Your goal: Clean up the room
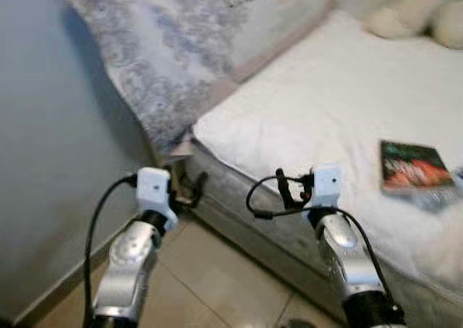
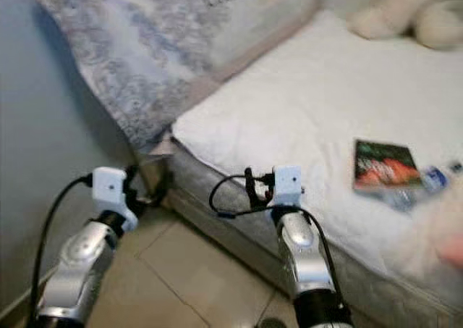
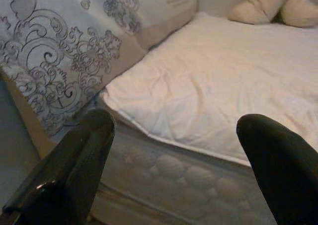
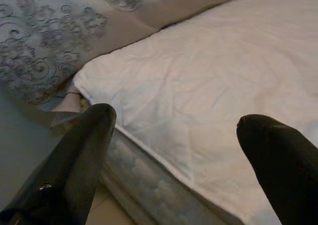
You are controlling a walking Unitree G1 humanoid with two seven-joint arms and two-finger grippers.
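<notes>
Grippers hover at the edge of the white quilted mattress [image 1: 340, 89], the left gripper [image 3: 174, 150] and right gripper [image 4: 174, 150] both with black fingers spread, holding nothing. On that mattress, beyond the right gripper, lies a dark red-and-green book [image 1: 412, 166], with a patterned grey pillow [image 1: 173, 45] at its head.

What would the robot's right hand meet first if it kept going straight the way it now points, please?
Probably the white quilt on the bed: the open right hand points across the mattress edge at it. Depth is unclear, so it might catch that edge first.

Two silver robot arms raised forward, side by side.
Left pincer [image 1: 189, 192] and right pincer [image 1: 287, 190] both hold their black fingers spread wide, gripping nothing.
</notes>
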